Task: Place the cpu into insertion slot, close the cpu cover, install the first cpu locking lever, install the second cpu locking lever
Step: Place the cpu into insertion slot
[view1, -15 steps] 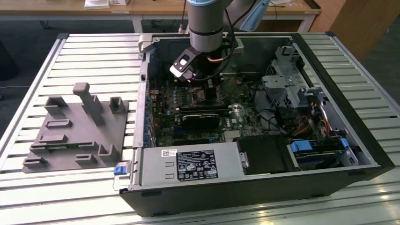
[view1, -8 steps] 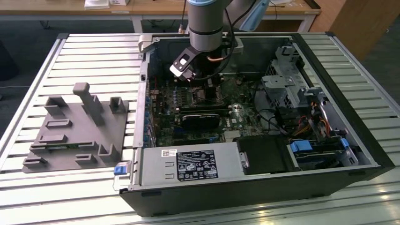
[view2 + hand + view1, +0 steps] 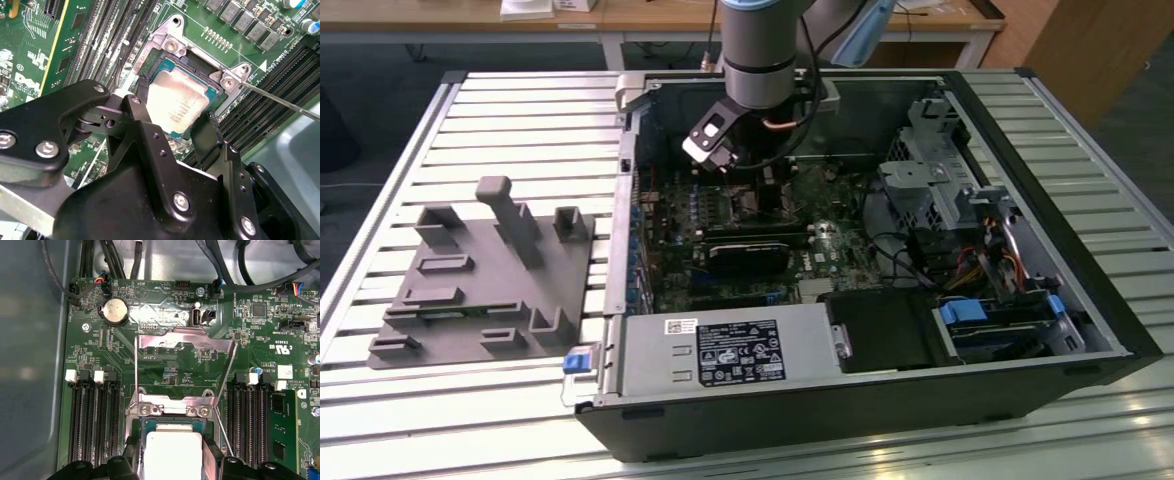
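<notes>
The black two-fingered gripper (image 3: 176, 107) is straddling the pale silvery square cpu (image 3: 175, 100) at opposite edges, at the dark metal-rimmed insertion slot (image 3: 197, 61). The silvery frame-shaped cpu cover (image 3: 186, 341) is standing raised, clear of it. Its fingers are hiding whether the cpu is seated.

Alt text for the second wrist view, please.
The black gripper straddles the silvery cpu, which lies in or just above the insertion slot on the green motherboard. Black memory slots flank it, and a thin metal lever runs off beside it.
</notes>
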Motion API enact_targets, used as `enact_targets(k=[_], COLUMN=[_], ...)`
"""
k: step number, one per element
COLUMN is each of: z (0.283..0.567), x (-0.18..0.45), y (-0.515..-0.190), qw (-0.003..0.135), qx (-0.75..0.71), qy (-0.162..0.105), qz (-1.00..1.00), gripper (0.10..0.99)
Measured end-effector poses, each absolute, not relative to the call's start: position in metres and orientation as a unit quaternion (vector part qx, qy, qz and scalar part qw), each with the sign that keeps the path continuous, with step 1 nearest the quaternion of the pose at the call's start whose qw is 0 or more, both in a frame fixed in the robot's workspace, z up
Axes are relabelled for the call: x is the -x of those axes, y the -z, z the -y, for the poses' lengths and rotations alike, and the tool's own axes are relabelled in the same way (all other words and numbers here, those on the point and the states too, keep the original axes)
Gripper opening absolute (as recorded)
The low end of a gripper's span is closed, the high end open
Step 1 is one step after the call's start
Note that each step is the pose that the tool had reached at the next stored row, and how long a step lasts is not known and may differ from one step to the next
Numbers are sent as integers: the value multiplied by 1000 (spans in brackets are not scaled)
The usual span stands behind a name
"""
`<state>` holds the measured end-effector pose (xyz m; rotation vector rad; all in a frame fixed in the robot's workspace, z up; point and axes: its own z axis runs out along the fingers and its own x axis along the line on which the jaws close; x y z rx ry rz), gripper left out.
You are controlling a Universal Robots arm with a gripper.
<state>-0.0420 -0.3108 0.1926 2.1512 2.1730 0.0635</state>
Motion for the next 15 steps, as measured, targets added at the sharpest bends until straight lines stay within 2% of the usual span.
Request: enact_targets(k=[13,15], z=[311,311], x=[40,39], y=[-209,-210], qw=[38,36], qx=[-703,-703], qy=[-17,-16], qz=[-710,-710], gripper=[600,475])
